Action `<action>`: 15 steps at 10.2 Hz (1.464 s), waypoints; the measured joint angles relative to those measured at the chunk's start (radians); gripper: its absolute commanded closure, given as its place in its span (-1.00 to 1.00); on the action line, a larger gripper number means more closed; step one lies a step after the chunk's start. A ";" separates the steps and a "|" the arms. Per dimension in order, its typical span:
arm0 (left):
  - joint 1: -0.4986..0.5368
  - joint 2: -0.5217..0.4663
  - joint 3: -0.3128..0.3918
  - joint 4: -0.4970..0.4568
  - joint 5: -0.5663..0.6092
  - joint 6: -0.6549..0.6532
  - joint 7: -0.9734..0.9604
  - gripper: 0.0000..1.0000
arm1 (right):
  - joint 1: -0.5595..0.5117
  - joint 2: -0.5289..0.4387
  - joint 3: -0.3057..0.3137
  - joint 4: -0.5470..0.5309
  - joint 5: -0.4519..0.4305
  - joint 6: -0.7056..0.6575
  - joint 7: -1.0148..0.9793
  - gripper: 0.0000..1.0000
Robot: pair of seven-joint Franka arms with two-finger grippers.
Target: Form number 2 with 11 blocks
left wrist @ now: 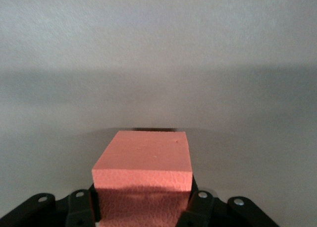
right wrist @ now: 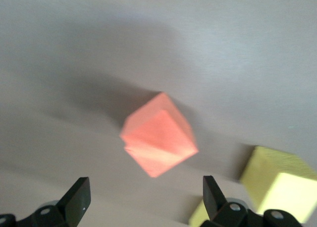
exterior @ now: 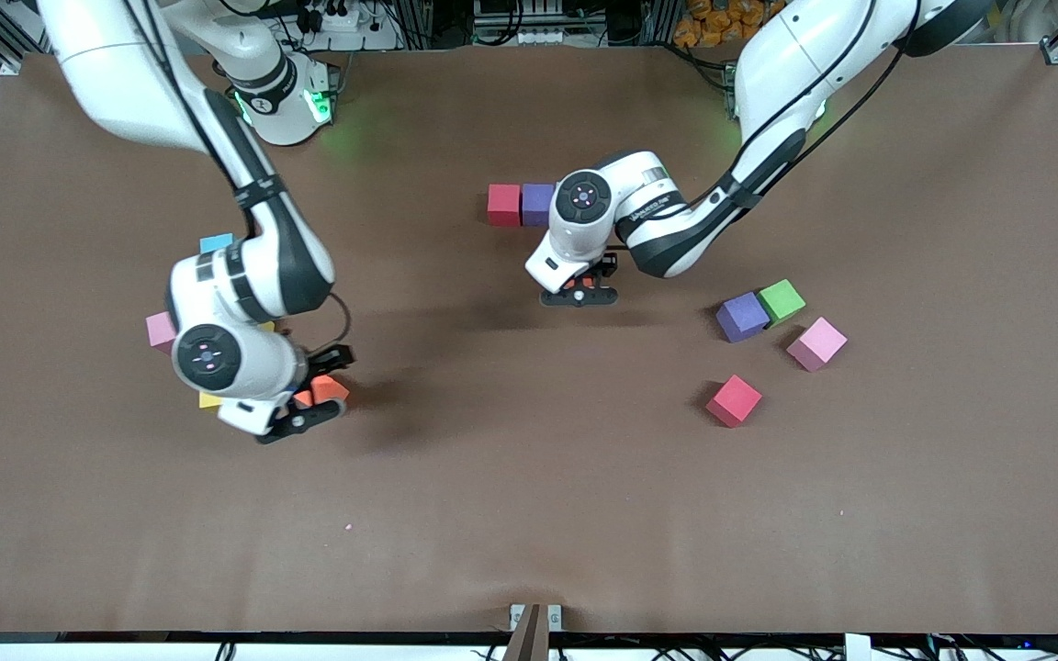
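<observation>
A: Left gripper [exterior: 578,292] first — jaws?

B: Closed on an orange block [left wrist: 142,180]. The left wrist view shows the cube clamped between the two black fingers [left wrist: 81,207], its top face level. The gripper hangs over the middle of the tabletop, just beside the red block [exterior: 503,204] and purple block [exterior: 538,204], which sit touching side by side nearer the robots' edge. That's the only start of the number 2 I can see.

A: Right gripper [exterior: 309,404]?

B: Jaws spread wide, holding nothing. The right wrist view shows a second orange block [right wrist: 158,135] on the table between the fingertips [right wrist: 77,202], turned corner-on to them. No contact visible. Yellow block [right wrist: 277,185] just beside it.

A: Where on the table?

B: Toward the right arm's end, roughly mid-depth. In the front view the arm covers most of that cluster — a pink block [exterior: 160,329], a light blue block [exterior: 216,243] and a bit of yellow stick out around the wrist. I can't tell if they touch.

A: Loose ones elsewhere?

B: Toward the left arm's end: another purple block [exterior: 742,317] touching the green cube [exterior: 782,300], another pink block [exterior: 816,343] near them, another red block [exterior: 734,400] apart and nearer the front camera. All are rotated off the table's edges.

A: Surface?

B: Brown tabletop [exterior: 529,514].
</observation>
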 measured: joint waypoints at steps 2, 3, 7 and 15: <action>0.002 0.005 0.003 -0.027 0.026 0.049 -0.038 0.30 | -0.007 0.002 0.002 -0.003 -0.026 0.010 -0.050 -1.00; 0.000 0.010 0.003 -0.032 0.035 0.056 -0.053 0.30 | -0.006 0.006 0.005 -0.009 -0.042 0.032 -0.076 -1.00; -0.015 0.013 0.002 -0.037 0.039 0.059 -0.084 0.28 | -0.013 0.013 0.002 -0.074 -0.075 0.161 -0.242 -1.00; -0.015 0.004 -0.001 -0.053 0.039 0.059 -0.084 0.24 | -0.018 0.004 0.041 -0.195 -0.076 0.351 -0.369 -1.00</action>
